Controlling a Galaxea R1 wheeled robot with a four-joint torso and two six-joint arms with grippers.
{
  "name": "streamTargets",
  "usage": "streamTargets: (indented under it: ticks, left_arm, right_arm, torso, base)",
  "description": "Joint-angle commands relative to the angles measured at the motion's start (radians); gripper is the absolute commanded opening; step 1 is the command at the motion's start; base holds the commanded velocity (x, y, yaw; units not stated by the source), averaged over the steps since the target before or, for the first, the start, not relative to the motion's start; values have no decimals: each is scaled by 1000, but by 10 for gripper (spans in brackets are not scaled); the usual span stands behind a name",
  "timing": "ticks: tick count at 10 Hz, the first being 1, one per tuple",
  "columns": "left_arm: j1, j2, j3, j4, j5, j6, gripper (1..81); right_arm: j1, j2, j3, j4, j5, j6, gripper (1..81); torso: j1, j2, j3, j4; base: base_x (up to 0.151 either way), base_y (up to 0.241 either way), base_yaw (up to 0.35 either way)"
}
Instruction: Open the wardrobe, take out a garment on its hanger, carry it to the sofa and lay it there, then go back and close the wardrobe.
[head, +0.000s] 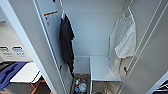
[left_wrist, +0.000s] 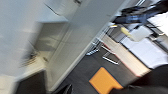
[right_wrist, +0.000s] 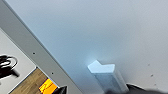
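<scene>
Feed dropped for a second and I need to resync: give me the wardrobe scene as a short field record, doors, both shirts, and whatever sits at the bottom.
wardrobe: both doors open, interior in view
black shirt: hanging on the picture's left side, by the left door
garment: white T-shirt, hanging on the picture's right side
hanger: white, at the T-shirt's shoulders, still hung up
white shelf: low inside, below the T-shirt
bottom clutter: small items, too blurred to identify

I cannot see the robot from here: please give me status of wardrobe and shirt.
Wardrobe doors open. White T-shirt on its hanger, hanging inside at right, not yet taken. Black shirt hangs at left, apart from it.
</scene>
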Motion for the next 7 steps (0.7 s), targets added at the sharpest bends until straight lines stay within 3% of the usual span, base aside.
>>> streamTargets:
  ticks: [1, 5, 7]
  left_arm:
    - [-47, -82, 1, 24, -84, 4, 811]
    - [10, -42, -134, 22, -145, -6, 811]
    - [42, 13, -217, 21, -148, -7, 811]
  right_arm:
    - [-15, -80, 117, -47, -92, 51, 811]
    - [-129, -151, -102, -47, 89, 57, 811]
    - [-178, -146, -235, -39, 150, 98, 811]
  torso:
    - [0, 0, 0, 0]
    - [-5, -2, 0, 0]
    - [-9, -4, 1, 0]
  base:
    - [0, 0, 0]
    - [0, 0, 0]
    - [0, 0, 0]
